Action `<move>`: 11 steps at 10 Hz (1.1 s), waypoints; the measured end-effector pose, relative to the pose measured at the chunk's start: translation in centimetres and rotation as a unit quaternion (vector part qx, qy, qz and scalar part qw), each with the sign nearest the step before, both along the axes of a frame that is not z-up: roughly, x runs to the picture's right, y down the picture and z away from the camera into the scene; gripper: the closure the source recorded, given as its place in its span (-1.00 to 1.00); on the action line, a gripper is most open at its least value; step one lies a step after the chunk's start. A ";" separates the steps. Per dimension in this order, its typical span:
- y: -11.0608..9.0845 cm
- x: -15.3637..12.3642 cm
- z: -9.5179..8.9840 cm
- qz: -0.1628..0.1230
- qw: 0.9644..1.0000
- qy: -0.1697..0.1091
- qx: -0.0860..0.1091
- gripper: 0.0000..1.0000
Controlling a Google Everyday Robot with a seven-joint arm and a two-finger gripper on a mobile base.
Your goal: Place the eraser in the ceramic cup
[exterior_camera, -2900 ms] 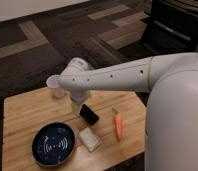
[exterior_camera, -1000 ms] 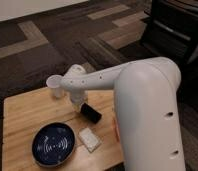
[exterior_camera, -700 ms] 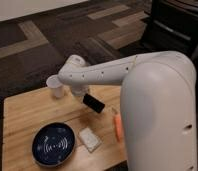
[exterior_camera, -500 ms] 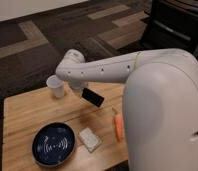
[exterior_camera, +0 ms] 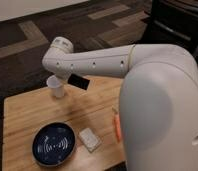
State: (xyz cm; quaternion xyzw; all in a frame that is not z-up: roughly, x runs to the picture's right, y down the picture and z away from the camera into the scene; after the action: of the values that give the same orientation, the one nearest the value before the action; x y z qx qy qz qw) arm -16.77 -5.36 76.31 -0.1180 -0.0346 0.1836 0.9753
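Observation:
The eraser (exterior_camera: pixel 78 81), a small black block, hangs above the wooden table (exterior_camera: pixel 27 115), held at the end of my white arm. My gripper (exterior_camera: pixel 72 78) is shut on it, mostly hidden behind the arm's wrist. The white ceramic cup (exterior_camera: pixel 56 86) stands upright on the table's far left part, just left of and slightly below the eraser. The eraser is beside the cup, not over its mouth.
A dark blue patterned plate (exterior_camera: pixel 54 145) lies at the table's front left. A whitish rectangular block (exterior_camera: pixel 89 139) lies right of it. An orange carrot-like stick (exterior_camera: pixel 117 126) lies by the arm's large body, which covers the table's right side.
The gripper came down on the eraser, took hold of it, then lifted it off the table and carried it left toward the cup.

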 end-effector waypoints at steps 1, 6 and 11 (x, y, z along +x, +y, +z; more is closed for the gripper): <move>0.0 -0.1 0.0 0.000 1.000 0.000 0.000 1.00; -3.5 -3.6 -0.9 -0.035 0.997 -0.051 0.052 1.00; -2.9 -11.6 -3.1 -0.088 0.980 -0.169 0.055 1.00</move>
State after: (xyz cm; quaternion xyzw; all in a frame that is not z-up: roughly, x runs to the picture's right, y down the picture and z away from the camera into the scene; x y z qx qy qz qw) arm -28.41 -8.26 73.24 -0.0957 -0.1988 0.0728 0.9727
